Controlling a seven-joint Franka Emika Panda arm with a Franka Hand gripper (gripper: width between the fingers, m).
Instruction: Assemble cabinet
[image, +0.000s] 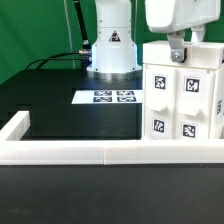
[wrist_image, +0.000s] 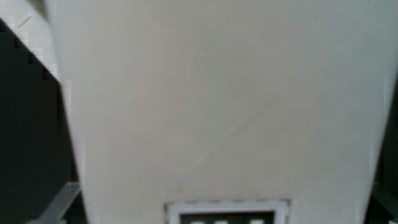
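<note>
Exterior view showed you the cabinet (image: 183, 92) standing upright against the low white rim wall (image: 70, 152) at that view's right, with the gripper (image: 177, 52) at its top, its jaws' spread hidden.

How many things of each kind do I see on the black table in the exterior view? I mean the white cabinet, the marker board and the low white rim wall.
Cabinet: 1, standing at the exterior view's right
Marker board: 1, lying flat on the table
Low white rim wall: 1, along the near and left edges
Total: 3
</note>
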